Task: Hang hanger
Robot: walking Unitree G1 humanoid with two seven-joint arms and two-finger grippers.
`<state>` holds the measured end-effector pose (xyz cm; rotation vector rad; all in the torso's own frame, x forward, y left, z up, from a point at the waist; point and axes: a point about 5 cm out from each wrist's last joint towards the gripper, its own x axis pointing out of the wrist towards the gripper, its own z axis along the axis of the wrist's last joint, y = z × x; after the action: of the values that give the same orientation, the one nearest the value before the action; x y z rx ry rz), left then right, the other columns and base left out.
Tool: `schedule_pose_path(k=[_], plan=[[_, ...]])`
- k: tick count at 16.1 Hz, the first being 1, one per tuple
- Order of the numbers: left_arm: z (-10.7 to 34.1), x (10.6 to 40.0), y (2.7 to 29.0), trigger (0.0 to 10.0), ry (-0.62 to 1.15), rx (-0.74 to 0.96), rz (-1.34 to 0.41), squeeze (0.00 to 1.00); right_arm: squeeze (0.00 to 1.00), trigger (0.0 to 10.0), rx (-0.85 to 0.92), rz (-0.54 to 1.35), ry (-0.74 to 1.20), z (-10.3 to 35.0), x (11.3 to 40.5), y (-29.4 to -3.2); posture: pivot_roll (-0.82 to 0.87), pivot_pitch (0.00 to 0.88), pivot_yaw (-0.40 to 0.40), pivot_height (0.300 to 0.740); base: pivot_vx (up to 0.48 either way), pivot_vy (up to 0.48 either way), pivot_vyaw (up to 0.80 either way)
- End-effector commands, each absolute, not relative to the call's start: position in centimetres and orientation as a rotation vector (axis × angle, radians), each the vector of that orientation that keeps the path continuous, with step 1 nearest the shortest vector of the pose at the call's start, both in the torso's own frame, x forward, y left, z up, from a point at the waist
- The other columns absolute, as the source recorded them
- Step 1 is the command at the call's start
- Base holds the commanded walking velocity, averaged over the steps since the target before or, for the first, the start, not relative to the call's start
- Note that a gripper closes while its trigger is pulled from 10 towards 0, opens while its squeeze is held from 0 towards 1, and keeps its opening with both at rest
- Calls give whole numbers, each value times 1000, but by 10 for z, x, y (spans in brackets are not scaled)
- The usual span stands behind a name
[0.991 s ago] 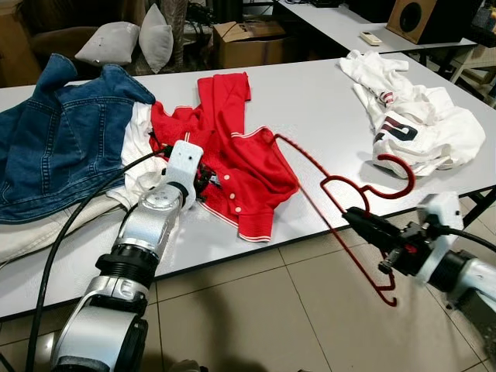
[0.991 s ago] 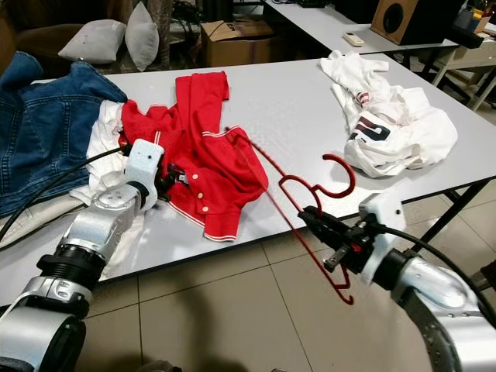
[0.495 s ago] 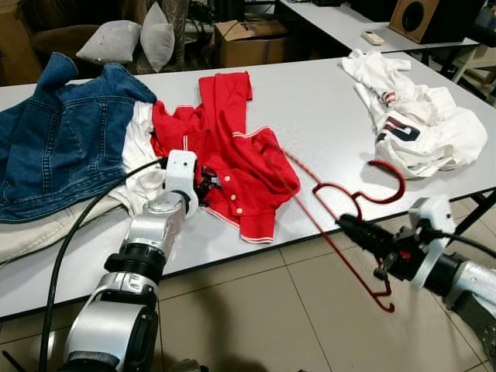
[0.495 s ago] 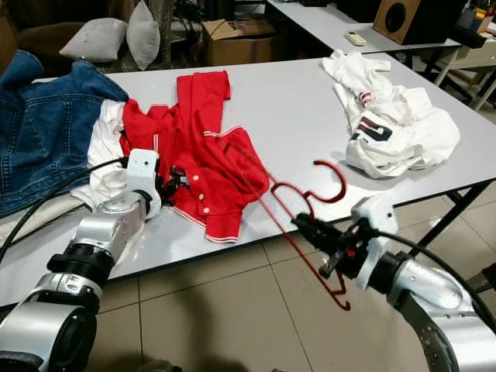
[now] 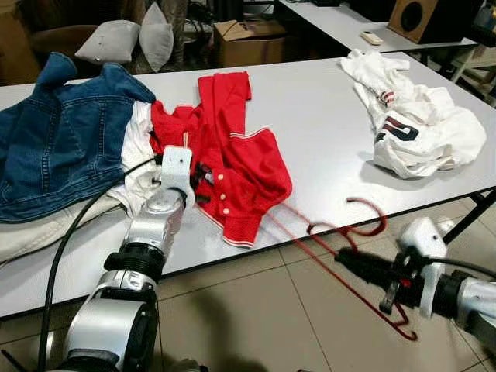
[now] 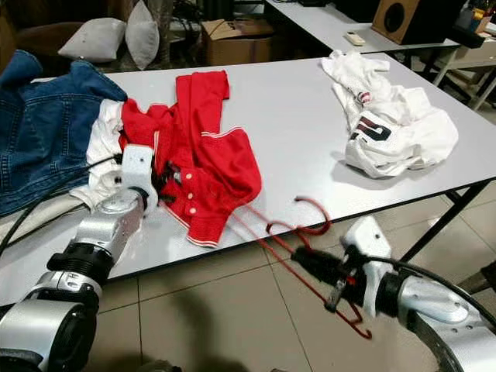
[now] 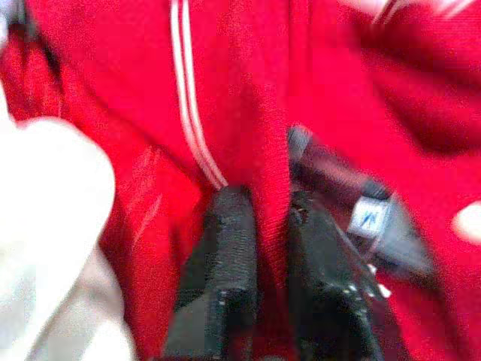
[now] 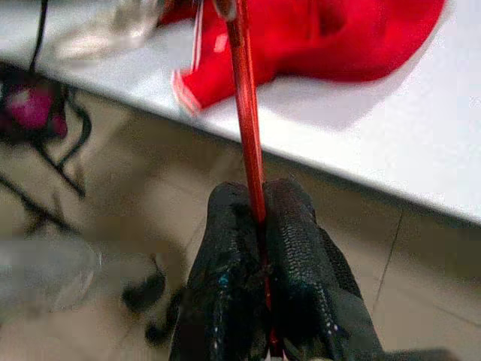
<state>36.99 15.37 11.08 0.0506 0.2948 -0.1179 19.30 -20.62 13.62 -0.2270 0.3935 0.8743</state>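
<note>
Fabric of the red shirt [image 5: 232, 167] hides much of the left gripper [image 7: 259, 226]; in the left wrist view its two black fingers [image 7: 225, 263] are seen pressed together on a fold of that red cloth, and the picture is blurred. A small label beside the fingers cannot be read. The shirt lies near the front edge of the tabletop [image 5: 318, 108], its lower hem reaching toward that edge. One end of the red hanger [image 5: 341, 232] is lost under the shirt's hem, so how far it reaches inside cannot be made out. The rest of the hanger juts out past the front edge over the tiled floor [image 5: 256, 310], hook uppermost. The right gripper [image 8: 259, 226] is held below and in front of the table edge, its fingers clamped tight on the hanger's thin bar. A denim jacket [image 5: 62, 132] is cut off at the left edge of the tabletop, with pale cloth [image 5: 136, 167] partly buried beneath it. A white garment [image 5: 418, 124] with dark lettering is crumpled at the right edge. A cardboard box [image 5: 248, 39] stands behind the table; its contents cannot be told.
</note>
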Motion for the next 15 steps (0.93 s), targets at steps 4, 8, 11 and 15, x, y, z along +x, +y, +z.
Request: schedule_pose_path(k=[4,8,11,15], plan=[[160,367,132,0,-8,100,-293,0,0,10000,-284,752,414,131,212,-207,-72,0,-30,740,0,0,0],[183,357,132,0,-108,58,-308,0,0,10000,-324,375,358,129,264,-234,-58,0,-30,740,0,0,0],[180,351,138,0,-57,64,-274,0,0,10000,-248,331,226,156,283,-240,-44,0,-41,740,0,0,0],[157,342,133,0,68,79,-268,0,0,10000,-179,470,96,187,271,-243,-62,0,-34,740,0,0,0]])
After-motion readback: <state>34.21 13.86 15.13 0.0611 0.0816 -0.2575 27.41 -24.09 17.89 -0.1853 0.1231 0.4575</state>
